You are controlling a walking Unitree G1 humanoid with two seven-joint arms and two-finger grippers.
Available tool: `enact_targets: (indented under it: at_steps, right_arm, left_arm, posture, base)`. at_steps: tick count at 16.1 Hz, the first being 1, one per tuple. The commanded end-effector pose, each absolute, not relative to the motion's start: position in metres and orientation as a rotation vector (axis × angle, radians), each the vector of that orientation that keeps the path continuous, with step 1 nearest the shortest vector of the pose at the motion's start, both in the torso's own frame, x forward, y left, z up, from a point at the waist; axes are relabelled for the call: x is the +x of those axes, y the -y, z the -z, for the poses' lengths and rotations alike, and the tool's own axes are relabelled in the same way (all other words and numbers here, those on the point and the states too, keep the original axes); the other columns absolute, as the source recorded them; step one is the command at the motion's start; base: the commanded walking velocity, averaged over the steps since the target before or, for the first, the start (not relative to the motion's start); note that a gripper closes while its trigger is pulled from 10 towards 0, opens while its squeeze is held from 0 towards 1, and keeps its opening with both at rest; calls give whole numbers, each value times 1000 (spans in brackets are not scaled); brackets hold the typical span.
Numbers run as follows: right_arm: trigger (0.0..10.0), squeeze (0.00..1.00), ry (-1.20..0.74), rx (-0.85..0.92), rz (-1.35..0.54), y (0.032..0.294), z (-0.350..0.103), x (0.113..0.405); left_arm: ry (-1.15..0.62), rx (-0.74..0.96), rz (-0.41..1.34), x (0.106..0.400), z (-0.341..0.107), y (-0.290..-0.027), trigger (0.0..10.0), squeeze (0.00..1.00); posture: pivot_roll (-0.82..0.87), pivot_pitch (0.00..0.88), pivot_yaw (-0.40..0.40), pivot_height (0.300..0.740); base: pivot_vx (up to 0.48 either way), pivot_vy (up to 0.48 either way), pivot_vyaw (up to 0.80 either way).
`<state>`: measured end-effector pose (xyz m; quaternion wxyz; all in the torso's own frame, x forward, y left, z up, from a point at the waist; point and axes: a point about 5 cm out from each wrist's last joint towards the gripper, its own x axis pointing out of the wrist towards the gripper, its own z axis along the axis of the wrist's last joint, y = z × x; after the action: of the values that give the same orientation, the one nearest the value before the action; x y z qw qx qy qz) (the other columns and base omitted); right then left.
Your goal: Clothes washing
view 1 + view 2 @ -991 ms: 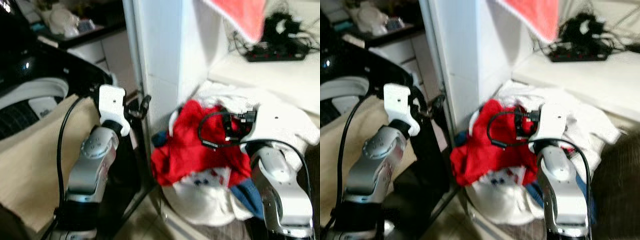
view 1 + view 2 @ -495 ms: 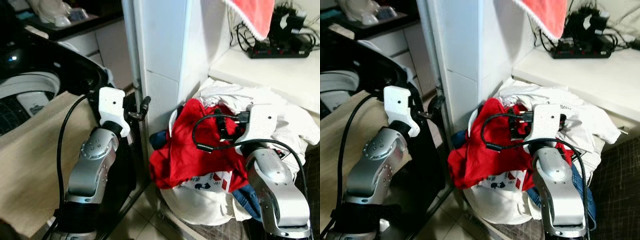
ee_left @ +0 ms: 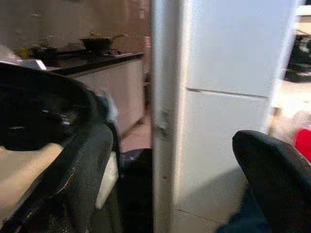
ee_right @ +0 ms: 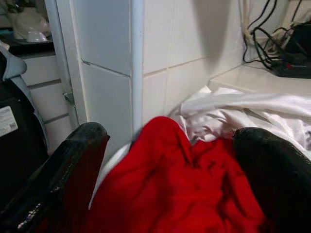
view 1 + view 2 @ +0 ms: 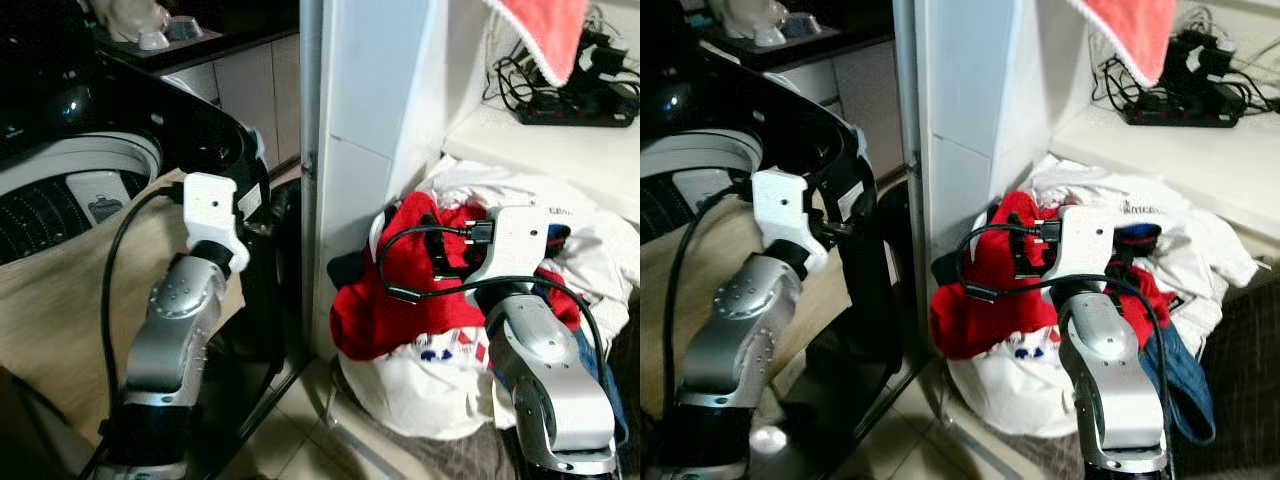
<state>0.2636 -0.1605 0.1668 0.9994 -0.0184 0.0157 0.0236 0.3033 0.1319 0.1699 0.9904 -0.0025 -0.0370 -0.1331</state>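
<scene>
My right gripper (image 4: 160, 179) hangs just above the laundry pile, fingers (image 4: 63, 170) spread wide with the red garment (image 5: 400, 290) showing between them, nothing gripped. From the head view, my right arm (image 5: 545, 370) reaches forward over that heap, its black cable (image 5: 400, 265) looping across the red cloth.

The pile sits low on my right, at the foot of the white tiled pillar (image 5: 370, 120). The red garment lies on top toward the pillar. White clothes (image 5: 600, 230) spread behind it toward the far right, a white printed piece (image 5: 430, 385) bulges at the near side, and a blue garment (image 5: 1185, 375) hangs down the pile's right flank beside my arm.

My left gripper (image 3: 170, 189) is held out near the washing machine (image 5: 90, 150), on the left of the pillar. Its fingers (image 3: 277, 174) stand wide apart and empty, pointing toward the gap between the machine's dark rim and the pillar. A beige cloth (image 5: 60, 290) drapes over the machine's near side.

Up on the far right, a white ledge (image 5: 560, 150) carries a black power strip (image 5: 575, 105) with tangled cords, and a coral towel (image 5: 545, 35) hangs down above it.
</scene>
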Motion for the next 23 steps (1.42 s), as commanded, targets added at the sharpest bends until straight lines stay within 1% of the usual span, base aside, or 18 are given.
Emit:
enact_targets:
  at_steps: [1,9,10,11,13,14,15,19,21,23]
  right_arm:
    - [10000,0,-25,-28,-48,161,-168,264]
    - [10000,0,-21,-29,-46,161,-169,265]
    - [10000,0,-21,-28,-46,161,-169,265]
    - [10000,0,-21,-28,-46,161,-169,265]
    - [10000,0,-19,-29,-47,161,-170,265]
    - [10000,0,-19,-32,-48,161,-170,265]
    - [10000,0,-19,-33,-49,161,-170,265]
    - [10000,0,-22,-34,-54,161,-170,266]
    - [10000,0,-26,-27,-53,162,-170,267]
    - [10000,0,-29,-30,-54,162,-171,268]
  left_arm:
    - [77,0,269,305,-171,-132,10000,0]
    - [72,5,271,305,-171,-131,10000,0]
    - [67,65,260,306,-170,-131,10000,0]
    - [70,101,256,307,-170,-131,10000,0]
    - [66,56,257,307,-170,-130,10000,0]
    - [58,-2,273,305,-170,-128,10000,0]
    - [63,-14,268,305,-171,-128,10000,0]
    - [80,44,277,305,-172,-124,10000,0]
    - [80,31,276,305,-172,-123,10000,0]
    - [82,22,264,305,-172,-124,10000,0]
  posture:
    - [-127,0,27,740]
    - [-128,0,27,740]
    - [-128,0,27,740]
    - [-128,0,27,740]
    - [-131,0,28,740]
    - [-131,0,28,740]
    - [-131,0,28,740]
    - [-129,0,17,740]
    - [-131,0,16,740]
    - [-130,0,13,740]
  base:
    - [0,315,0]
    - [0,315,0]
    - [0,0,0]
    - [0,-480,0]
    - [0,-480,0]
    - [0,0,0]
    - [0,0,0]
    - [0,0,0]
    - [0,-292,0]
    - [0,-287,-422]
